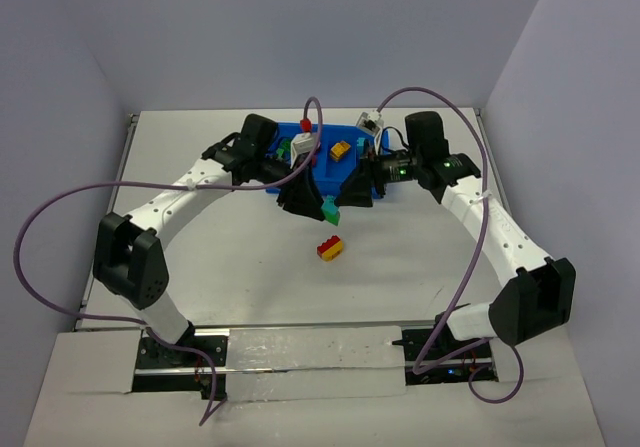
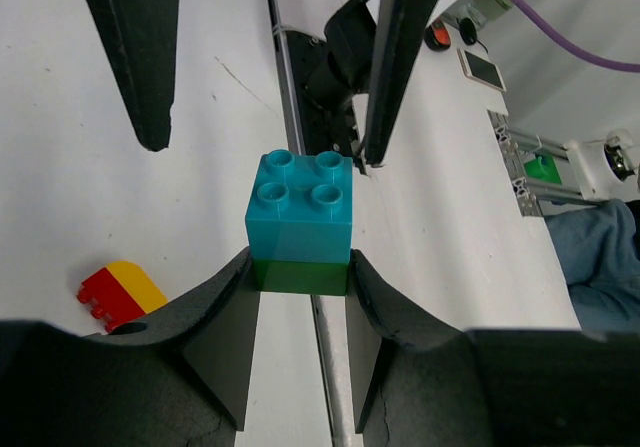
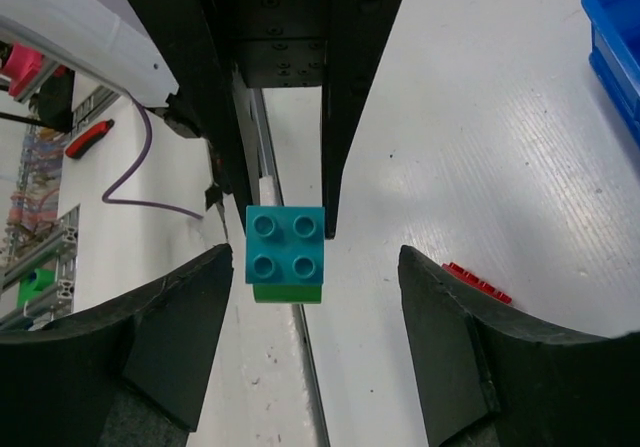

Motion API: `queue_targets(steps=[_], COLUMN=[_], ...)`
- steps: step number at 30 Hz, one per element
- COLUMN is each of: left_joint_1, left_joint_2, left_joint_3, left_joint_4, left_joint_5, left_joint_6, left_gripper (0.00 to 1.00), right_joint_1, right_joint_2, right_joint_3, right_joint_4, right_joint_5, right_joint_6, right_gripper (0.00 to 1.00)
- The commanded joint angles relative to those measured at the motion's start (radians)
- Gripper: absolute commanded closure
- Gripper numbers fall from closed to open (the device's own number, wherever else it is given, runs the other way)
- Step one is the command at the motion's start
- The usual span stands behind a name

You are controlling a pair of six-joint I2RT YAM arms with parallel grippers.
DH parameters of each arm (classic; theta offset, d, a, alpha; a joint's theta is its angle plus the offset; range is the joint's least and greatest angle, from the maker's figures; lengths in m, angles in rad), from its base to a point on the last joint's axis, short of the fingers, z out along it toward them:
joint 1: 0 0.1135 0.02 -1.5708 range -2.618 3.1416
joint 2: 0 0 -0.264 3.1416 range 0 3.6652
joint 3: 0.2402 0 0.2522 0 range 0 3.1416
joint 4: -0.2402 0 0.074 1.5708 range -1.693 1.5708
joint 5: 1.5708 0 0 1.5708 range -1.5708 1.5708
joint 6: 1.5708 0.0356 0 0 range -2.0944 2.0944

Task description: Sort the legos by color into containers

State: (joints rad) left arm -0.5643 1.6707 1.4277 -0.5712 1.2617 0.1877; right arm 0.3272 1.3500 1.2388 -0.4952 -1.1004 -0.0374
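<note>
Our left claw [image 2: 300,270] pinches the green plastic lego brick [image 3: 286,293] above the white counter [image 1: 400,267]. The teal plastic lego brick [image 3: 285,245] joined to it points studs-first at our spread right claw [image 3: 315,259], whose fingers [image 3: 170,347] flank it at nine and three o'clock, not touching.

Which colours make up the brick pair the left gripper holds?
Teal brick joined to green brick; left wrist view.

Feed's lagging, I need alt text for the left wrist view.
The left pincer is shut on the green base of a teal-on-green lego pair. The right pincer stands open beyond it, and a red-and-yellow lego lies on the white table, lower left.
</note>
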Motion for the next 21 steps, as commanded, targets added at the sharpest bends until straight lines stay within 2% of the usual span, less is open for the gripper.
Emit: queue_targets(steps=[1,11,13,18,21], left_joint_1=[-0.009,-0.01,-0.01,-0.009,-0.01], left_joint_2=[0.008,-0.008,-0.007,-0.005,-0.009], left_joint_3=[0.057,0.024,0.025,0.026,0.016], left_joint_4=[-0.052,0.049,0.054,0.059,0.066], left_joint_5=[0.027,0.022,0.024,0.019,0.018], left_joint_6=[0.056,-0.022,-0.028,-0.036,-0.041], left_gripper=[1.0,1.0,1.0,1.0,1.0], right_joint_1=[0.028,0.062,0.063,0.066,0.069], right_joint_2=[0.008,0.03,0.032,0.038,0.041], right_joint_3=[0.011,0.003,0.006,0.008,0.011], right_joint_4=[0.034,-0.005,-0.004,0.001,0.002], right_joint_5=[-0.018,-0.027,-0.027,-0.035,-0.045], right_joint_6=[0.003,-0.018,-0.019,-0.012,-0.007], right_gripper=[0.3,0.34,0.37,0.58,0.78])
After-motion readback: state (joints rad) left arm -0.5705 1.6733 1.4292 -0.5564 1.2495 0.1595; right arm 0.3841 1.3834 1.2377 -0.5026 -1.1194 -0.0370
